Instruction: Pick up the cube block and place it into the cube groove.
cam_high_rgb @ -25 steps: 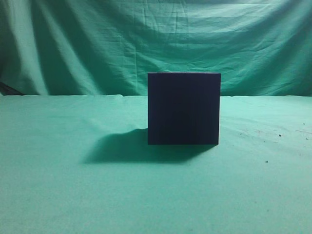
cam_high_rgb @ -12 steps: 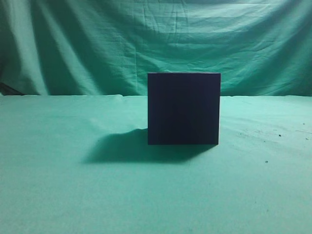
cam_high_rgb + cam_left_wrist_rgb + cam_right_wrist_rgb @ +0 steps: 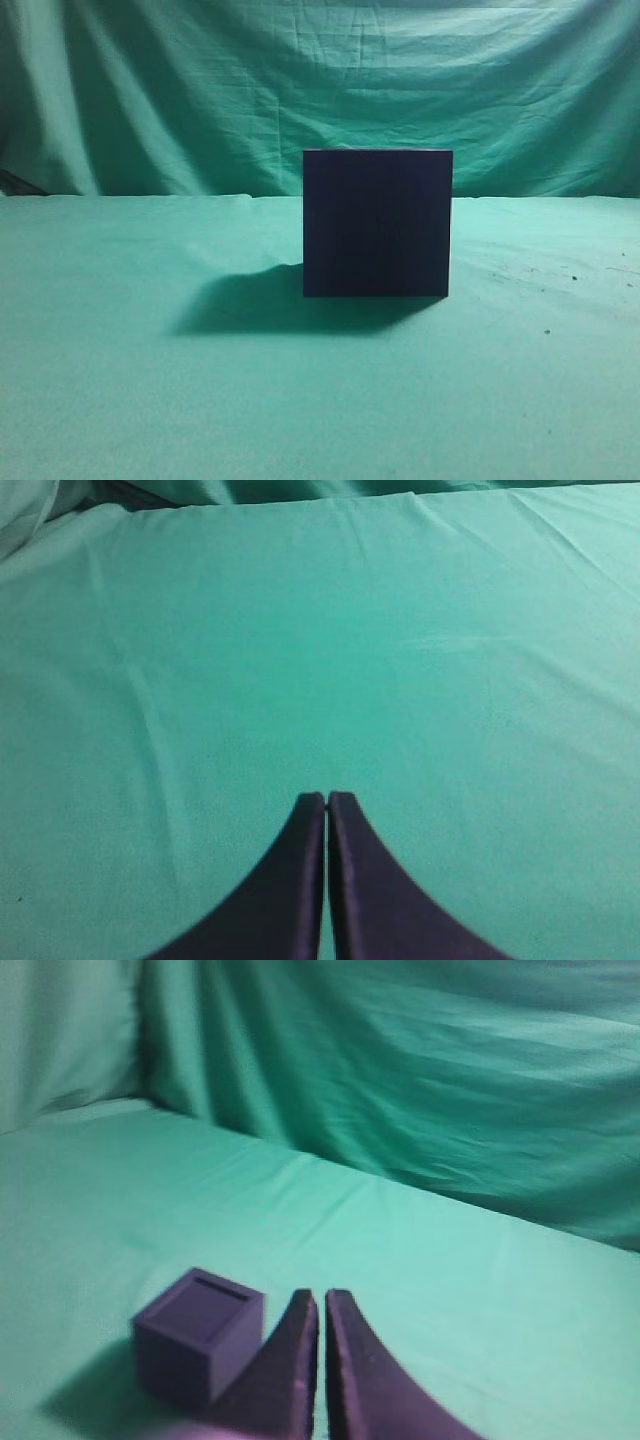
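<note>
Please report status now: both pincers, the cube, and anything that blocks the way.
Left pincer shut, empty, over bare cloth. Right pincer shut, empty. Purple box just left of right pincer, recessed top. Cube block not identified. Nothing blocking.

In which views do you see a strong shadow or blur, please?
Exterior view: the dark box throws a strong shadow leftward on the green cloth. Right wrist view: soft focus, purple tint. Left wrist view: even light, no marked shadow.

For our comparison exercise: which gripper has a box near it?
The right gripper: a purple box sits beside it; the left gripper sees only green cloth.
</note>
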Robot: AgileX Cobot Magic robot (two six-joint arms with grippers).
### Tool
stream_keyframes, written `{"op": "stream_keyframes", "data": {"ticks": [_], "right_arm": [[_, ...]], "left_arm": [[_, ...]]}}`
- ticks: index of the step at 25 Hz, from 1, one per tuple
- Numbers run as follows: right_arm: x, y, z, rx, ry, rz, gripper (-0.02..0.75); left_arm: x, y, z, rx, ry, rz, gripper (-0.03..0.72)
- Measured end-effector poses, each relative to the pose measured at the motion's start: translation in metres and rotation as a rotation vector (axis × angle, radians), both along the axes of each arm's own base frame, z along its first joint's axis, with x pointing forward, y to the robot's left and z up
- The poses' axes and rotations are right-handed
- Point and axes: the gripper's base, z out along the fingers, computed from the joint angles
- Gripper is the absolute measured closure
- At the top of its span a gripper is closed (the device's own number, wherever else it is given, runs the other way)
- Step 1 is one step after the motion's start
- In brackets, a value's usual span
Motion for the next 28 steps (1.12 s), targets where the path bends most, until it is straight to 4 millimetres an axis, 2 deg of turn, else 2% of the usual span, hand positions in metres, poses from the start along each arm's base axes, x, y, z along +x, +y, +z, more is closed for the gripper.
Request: {"op": "stream_keyframes", "data": {"ticks": [9,13,28], "right_arm": [[0.028,-0.001,-0.109,0.142,0.065,-0.298,0.738],[0.033,-0.005,-0.143,0.139,0.111,-0.373,0.738],[0.031,-0.005,-0.153,0.075,0.180,-0.373,0.738]], "left_arm": [[0.000,0.000,0.000,0.000,0.000,0.000,0.688],[0.000,0.000,0.000,0.000,0.000,0.000,0.688],[0.000,0.000,0.000,0.000,0.000,0.000,0.688]]}}
